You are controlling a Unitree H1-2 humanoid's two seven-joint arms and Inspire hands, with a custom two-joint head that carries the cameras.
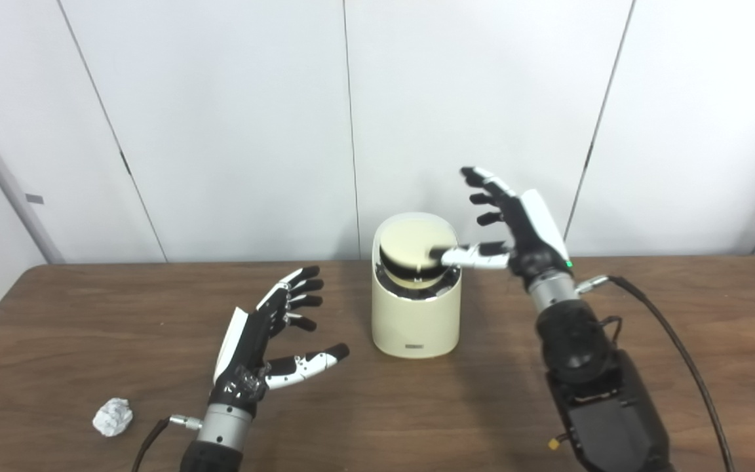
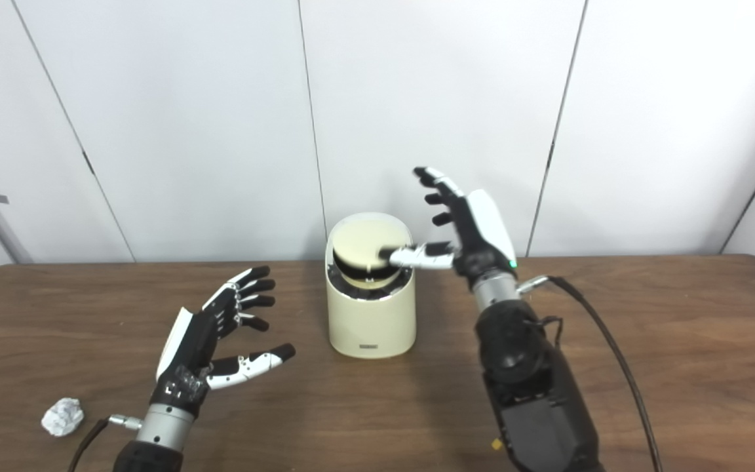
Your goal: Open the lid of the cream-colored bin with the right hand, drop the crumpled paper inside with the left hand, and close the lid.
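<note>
Crumpled paper [image 1: 113, 417] lies loose; bin [image 1: 415, 321] label unreadable.

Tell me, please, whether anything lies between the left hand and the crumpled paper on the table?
Nothing visible does. The crumpled paper sits on bare table just left of the left hand's wrist; the left hand is open, pointing away from it toward the cream-colored bin.

black fingers with white segments on left hand [image 1: 266, 341] and right hand [image 1: 515, 226], white back plates, silver wrist cuffs, chunky black forearms, black cables, tiny green light lower right
</note>
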